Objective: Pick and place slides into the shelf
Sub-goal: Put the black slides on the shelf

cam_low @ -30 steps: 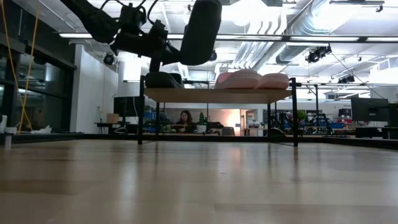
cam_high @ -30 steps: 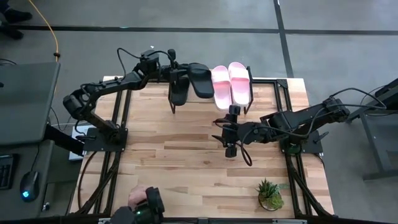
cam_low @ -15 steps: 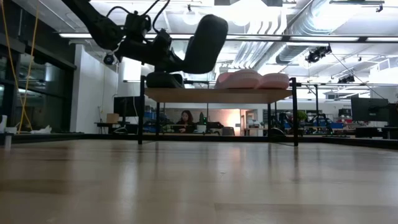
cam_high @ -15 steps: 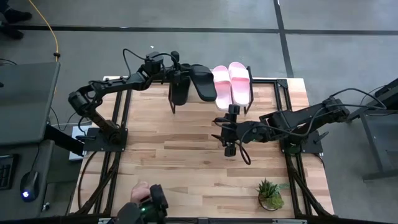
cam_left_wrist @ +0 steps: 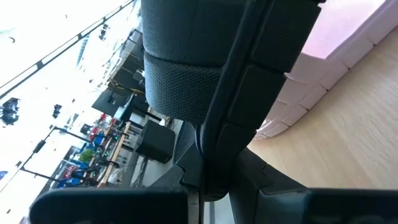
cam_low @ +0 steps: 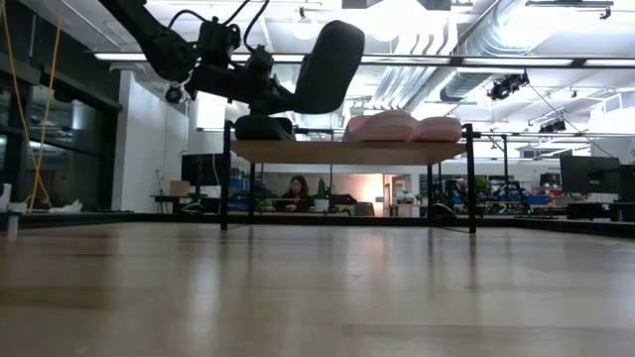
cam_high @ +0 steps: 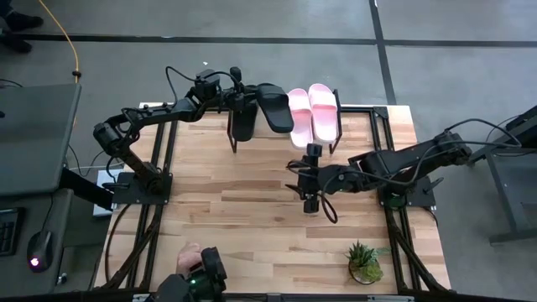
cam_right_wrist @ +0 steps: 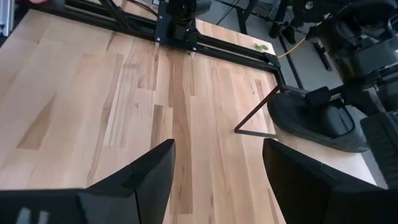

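The left gripper is gripping a black slide above the shelf; it should level it before lowering, while the right gripper is waiting, jaws spread.

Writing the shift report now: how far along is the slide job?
Done: two pink slides and one black slide sit on the shelf. In hand: the left gripper holds the last black slide, tilted above the shelf. Left: setting it down. The right gripper waits open over the table.
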Motion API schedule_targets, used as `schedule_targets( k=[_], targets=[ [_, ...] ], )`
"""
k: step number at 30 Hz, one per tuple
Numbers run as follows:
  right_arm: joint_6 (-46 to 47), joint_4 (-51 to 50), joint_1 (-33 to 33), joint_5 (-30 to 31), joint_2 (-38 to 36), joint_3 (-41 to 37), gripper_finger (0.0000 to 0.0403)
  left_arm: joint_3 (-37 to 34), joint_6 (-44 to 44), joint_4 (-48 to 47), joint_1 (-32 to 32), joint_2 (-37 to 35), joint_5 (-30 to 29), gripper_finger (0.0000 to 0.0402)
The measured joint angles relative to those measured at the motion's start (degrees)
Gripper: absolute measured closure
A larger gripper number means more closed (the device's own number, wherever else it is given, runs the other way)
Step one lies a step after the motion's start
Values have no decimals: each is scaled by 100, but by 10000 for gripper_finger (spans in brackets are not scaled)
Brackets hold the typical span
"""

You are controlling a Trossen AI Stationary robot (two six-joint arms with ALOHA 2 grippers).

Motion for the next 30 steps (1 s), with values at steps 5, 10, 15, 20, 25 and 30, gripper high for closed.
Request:
schedule_targets(
  k=[5, 10, 15, 20, 25, 30],
  targets=[
    [16, 82, -26, -15, 0, -164, 170, 0, 140, -7, 0, 0, -241, 371],
    [-36, 256, -28, 30, 0, -214, 170, 0, 297, -65, 4, 0, -423, 372],
    [-56, 175, -26, 861, 0, -214, 170, 4, 405, -146, 2, -9, -453, 369],
    [-206, -77, -284, 1685, 0, -214, 170, 7, 422, -172, -2, -13, -485, 371],
    [-565, -100, -682, 1911, 77, -212, 170, 7, 422, -170, -2, -13, -485, 369],
    [-974, -160, -991, 2080, 291, -214, 170, 7, 403, -173, -2, -13, -481, 370]
  ],
)
